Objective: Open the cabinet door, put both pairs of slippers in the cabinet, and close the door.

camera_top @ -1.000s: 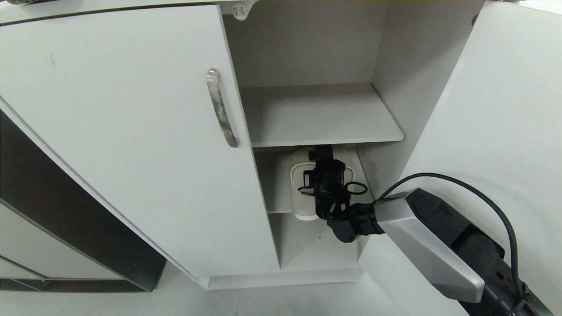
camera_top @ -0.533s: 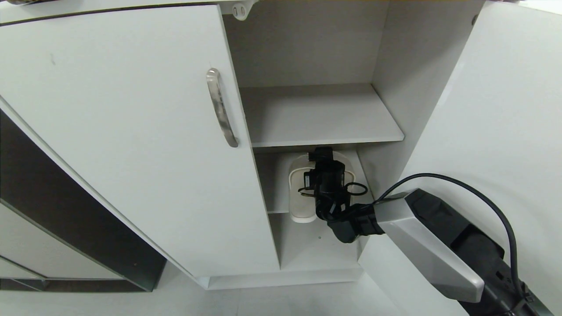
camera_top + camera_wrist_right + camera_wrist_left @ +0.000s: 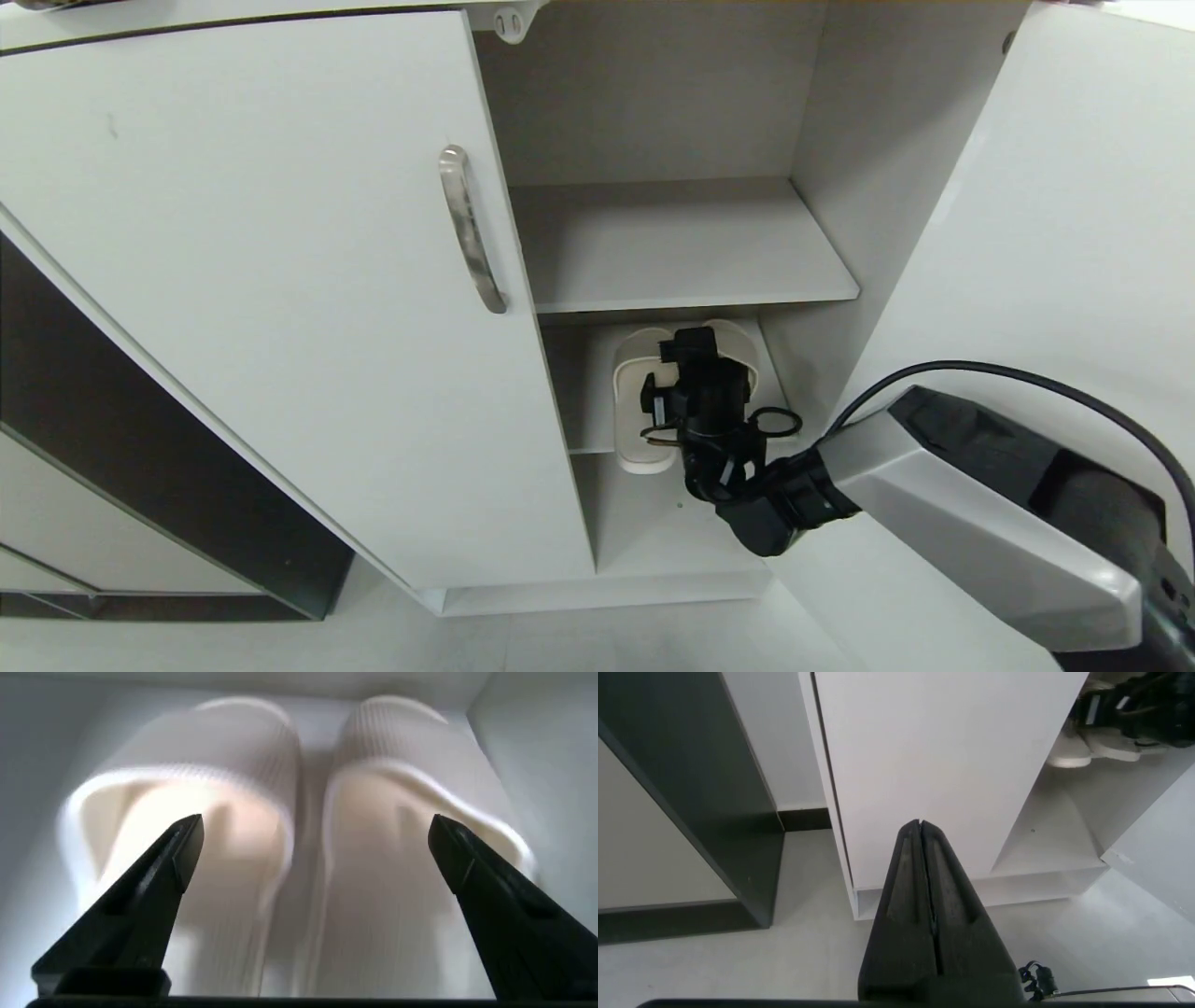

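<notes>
A pale floor runs under a white cabinet, with a dark grey panel standing beside it on the left gripper's side. The cabinet's left door is shut and carries a curved metal handle. The right door is swung wide open, so the compartment behind it is in plain view. In that compartment the right gripper sits at the front of the lower shelf, below the upper shelf, and points into the cabinet. In the right wrist view its two dark fingers are spread far apart and grip nothing. Straight ahead of that gripper lies a pair of cream slippers, side by side on the lower shelf, with their toes pointing away from it towards the back wall and their heels nearest the fingertips. The slippers together are wider than the span of the spread fingers, and I cannot tell whether either finger touches them. The heel of the slipper nearer the shut door pokes a little past the shelf's front edge. The left gripper hangs above the floor in front of the shut left door, its fingers pressed flat together with nothing between them. From there the slippers lie ahead and off to its right, well apart from it.
</notes>
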### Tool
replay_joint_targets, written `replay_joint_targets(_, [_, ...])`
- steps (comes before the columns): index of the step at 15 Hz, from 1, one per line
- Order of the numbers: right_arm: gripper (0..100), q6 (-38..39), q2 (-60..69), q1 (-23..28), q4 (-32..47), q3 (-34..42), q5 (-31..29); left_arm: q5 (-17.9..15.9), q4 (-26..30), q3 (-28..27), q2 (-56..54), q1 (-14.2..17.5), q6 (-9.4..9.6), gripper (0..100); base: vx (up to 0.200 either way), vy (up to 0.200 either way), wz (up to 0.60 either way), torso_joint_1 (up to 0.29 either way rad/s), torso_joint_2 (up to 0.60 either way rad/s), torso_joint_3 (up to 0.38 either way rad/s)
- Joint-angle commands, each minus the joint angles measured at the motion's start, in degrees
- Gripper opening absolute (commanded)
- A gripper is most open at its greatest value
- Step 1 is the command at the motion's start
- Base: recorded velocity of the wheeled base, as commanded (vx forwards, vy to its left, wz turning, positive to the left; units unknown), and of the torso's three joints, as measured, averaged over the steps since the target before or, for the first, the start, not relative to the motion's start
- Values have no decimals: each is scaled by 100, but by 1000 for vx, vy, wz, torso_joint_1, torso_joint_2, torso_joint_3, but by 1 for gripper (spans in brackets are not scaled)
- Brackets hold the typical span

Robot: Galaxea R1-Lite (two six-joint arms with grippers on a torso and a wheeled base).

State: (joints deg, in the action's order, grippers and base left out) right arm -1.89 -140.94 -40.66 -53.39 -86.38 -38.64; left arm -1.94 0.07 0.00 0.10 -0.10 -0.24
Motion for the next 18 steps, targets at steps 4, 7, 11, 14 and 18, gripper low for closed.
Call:
replay_joint_targets(4, [100, 13, 1552, -584, -1120, 2776, 24, 9, 1, 0, 8, 1, -2, 0, 0, 0, 0, 0, 0, 0])
replay_joint_targets(7, [100, 13, 1560, -601, -1454, 3084, 50, 0, 1, 0, 8, 1, -2, 0, -133, 0, 0, 0, 0, 3])
replay_joint_targets(11, [100, 4, 1675, -601, -1507, 3295, 94, 0, 1, 0, 8, 1, -11, 0, -200, 0, 0, 4, 5, 4])
replay_joint_targets(14, [100, 4, 1771, -698, -1542, 3505, 111, 0, -7, 0, 8, 1, -11, 0, -133, 0, 0, 0, 3, 2])
replay_joint_targets(18, [100, 4, 1886, -733, -1551, 3602, 129, 9, -7, 0, 8, 1, -11, 0, 0, 0, 0, 0, 0, 0])
